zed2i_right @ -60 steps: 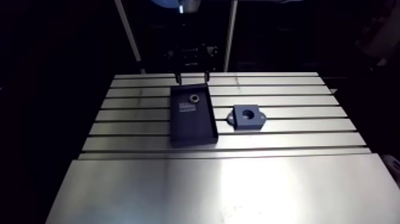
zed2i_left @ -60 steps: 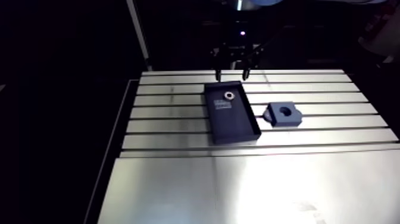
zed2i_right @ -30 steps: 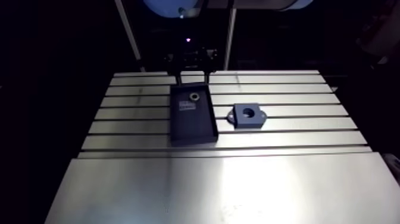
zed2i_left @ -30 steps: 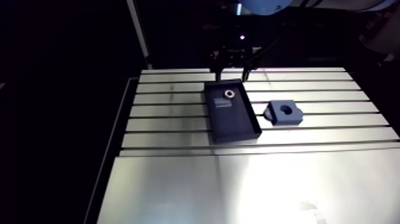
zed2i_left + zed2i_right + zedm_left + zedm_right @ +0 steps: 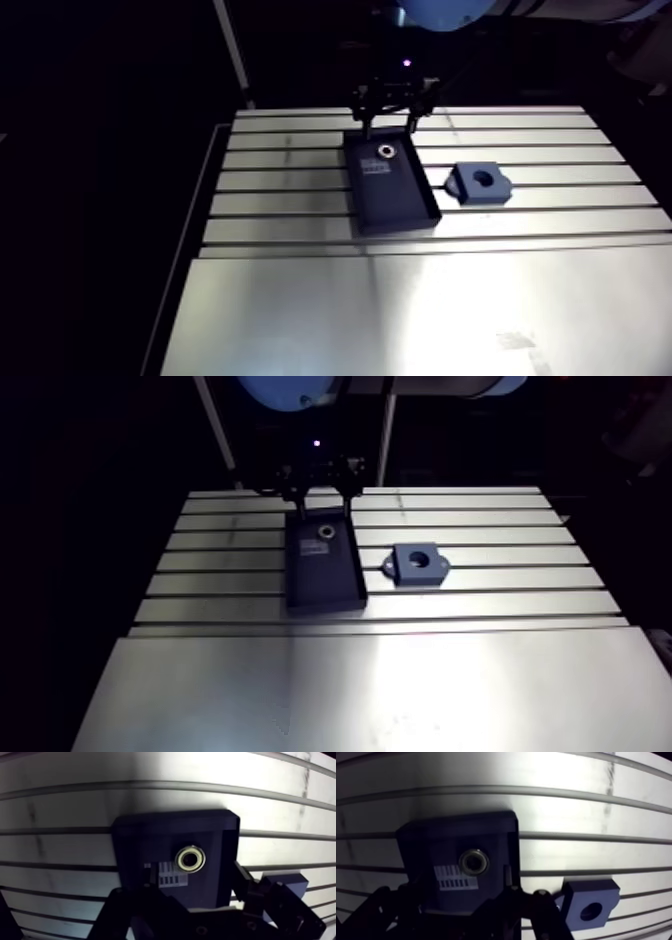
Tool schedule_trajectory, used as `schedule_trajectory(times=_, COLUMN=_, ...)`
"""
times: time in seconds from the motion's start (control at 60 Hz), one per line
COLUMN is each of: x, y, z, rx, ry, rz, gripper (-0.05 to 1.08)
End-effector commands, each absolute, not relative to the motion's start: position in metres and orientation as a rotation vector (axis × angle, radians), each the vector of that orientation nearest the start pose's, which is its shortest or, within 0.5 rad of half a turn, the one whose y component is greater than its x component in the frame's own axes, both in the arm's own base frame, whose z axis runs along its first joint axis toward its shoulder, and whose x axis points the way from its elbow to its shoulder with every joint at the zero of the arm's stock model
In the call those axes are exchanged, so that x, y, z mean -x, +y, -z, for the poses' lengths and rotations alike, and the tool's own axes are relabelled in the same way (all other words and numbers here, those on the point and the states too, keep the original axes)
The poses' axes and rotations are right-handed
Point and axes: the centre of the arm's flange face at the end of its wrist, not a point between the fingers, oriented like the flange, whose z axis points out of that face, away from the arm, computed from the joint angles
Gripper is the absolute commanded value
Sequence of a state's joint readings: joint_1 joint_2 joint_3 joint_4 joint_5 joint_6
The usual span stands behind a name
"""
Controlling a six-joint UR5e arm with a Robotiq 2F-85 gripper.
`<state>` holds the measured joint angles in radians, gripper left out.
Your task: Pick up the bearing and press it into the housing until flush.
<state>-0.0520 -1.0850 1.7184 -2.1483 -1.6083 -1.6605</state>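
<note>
A small metal ring bearing (image 5: 190, 858) lies inside a dark blue rectangular tray (image 5: 395, 200), near its far end beside a white label. My gripper (image 5: 389, 124) hangs over that far end of the tray. In the wrist view its fingers (image 5: 247, 884) stand apart and open, with the bearing on the tray floor just ahead of them and nothing held. The blue housing block (image 5: 480, 182), with a round bore in its top, sits on the table to the right of the tray, apart from it.
The slotted aluminium table (image 5: 300, 180) runs under everything, with a smooth plate (image 5: 400, 310) across the near half. The tray's raised walls surround the bearing. A light grey upright post (image 5: 232, 55) stands at the table's back left.
The whole arm view has shifted slightly, so the camera moved. The gripper stays over the tray's far end, open as before. Bearing, tray and housing have not moved.
</note>
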Motion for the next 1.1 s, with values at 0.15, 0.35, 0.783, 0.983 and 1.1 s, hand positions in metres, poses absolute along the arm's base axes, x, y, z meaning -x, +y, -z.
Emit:
schedule_trajectory(times=0.15, x=0.616, y=-0.097, z=-0.19, rx=0.06, ry=3.067, rz=-0.052, gripper=0.27)
schedule_trajectory(times=0.35, x=0.616, y=-0.097, z=-0.184, rx=0.062, ry=3.058, rz=-0.051, gripper=0.3)
schedule_trajectory(times=0.783, x=0.617, y=-0.098, z=-0.176, rx=0.064, ry=3.05, rz=-0.047, gripper=0.32)
schedule_trajectory(times=0.983, x=0.617, y=-0.098, z=-0.172, rx=0.067, ry=3.045, rz=-0.047, gripper=0.33)
schedule_trajectory(times=1.1, x=0.618, y=-0.097, z=-0.173, rx=0.066, ry=3.056, rz=-0.048, gripper=0.34)
